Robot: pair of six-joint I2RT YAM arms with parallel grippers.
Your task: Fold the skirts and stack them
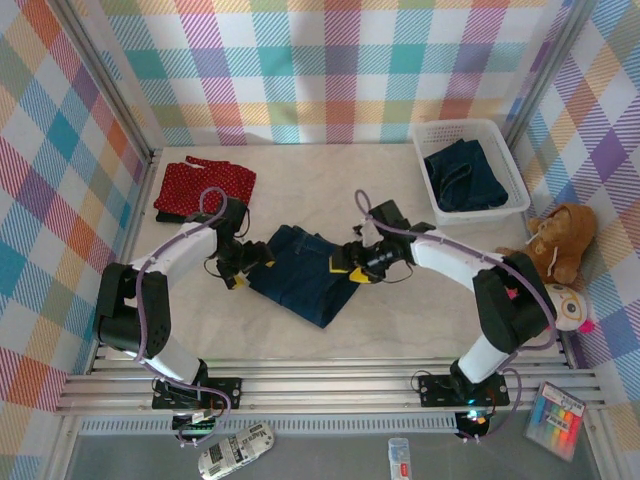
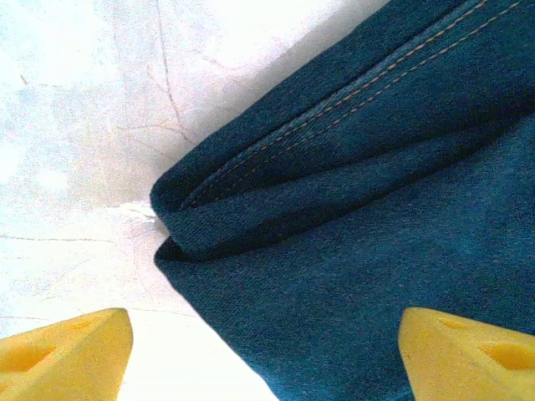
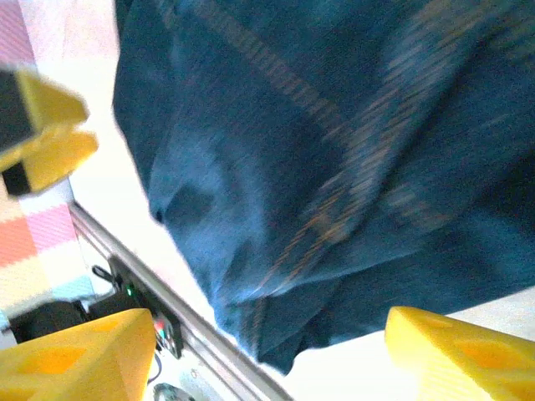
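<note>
Denim skirt [image 1: 300, 278]: looks soft, limp, fairly weighty; pinch the stitched corner [image 2: 180, 213]. Left gripper [image 1: 250, 268] and right gripper [image 1: 348, 268] gape wide, empty.

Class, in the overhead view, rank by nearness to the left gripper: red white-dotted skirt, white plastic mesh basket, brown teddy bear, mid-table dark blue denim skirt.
1. Dark blue denim skirt, beside the left gripper.
2. Red dotted skirt, back left.
3. White mesh basket, back right.
4. Brown teddy bear, right edge.

Clad in white shells with black joints, left arm [image 1: 170, 247] and right arm [image 1: 452, 260] alike. Trailed by looping lavender cables [image 1: 212, 190] (one per arm). Tipped with bright yellow wedge-shaped fingers [image 2: 58, 351].
</note>
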